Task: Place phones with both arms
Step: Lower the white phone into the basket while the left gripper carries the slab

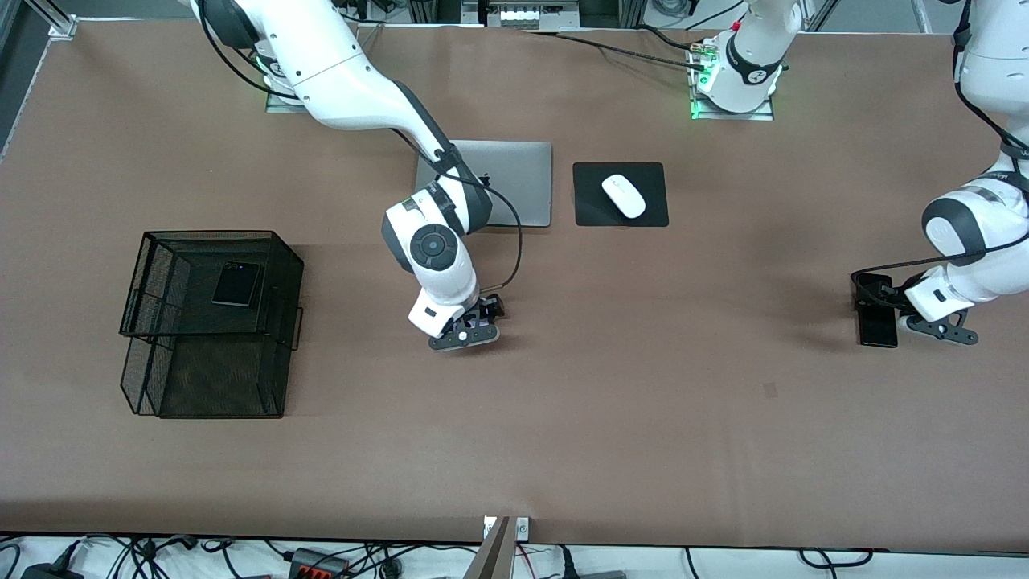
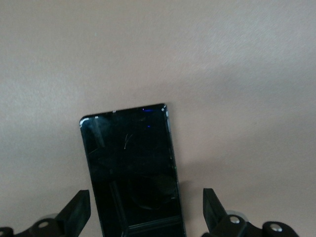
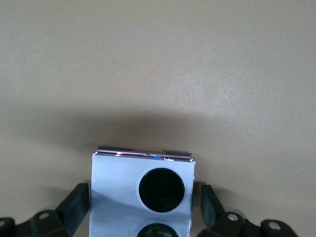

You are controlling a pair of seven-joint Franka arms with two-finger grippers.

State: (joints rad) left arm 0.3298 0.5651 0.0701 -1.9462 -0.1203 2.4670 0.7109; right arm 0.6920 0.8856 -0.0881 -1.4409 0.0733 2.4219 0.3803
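The lilac-white phone (image 3: 118, 197) with two black circles lies between my right gripper's fingers (image 3: 79, 202), which stand close beside its two sides with a thin gap on one side. My right gripper (image 1: 474, 326) is low over the middle of the table and hides that phone in the front view. The long black slab (image 1: 877, 323) lies at the left arm's end. My left gripper (image 1: 873, 291) is open and low over it, fingers astride (image 2: 147, 202). The slab also shows in the left wrist view (image 2: 131, 163). The small black phone (image 1: 237, 283) lies in the mesh tray (image 1: 161, 322).
The black wire mesh tray stands toward the right arm's end. A silver laptop (image 1: 514, 173) lies near the bases, partly under the right arm. A white mouse (image 1: 623, 195) sits on a black pad (image 1: 591, 211) beside it.
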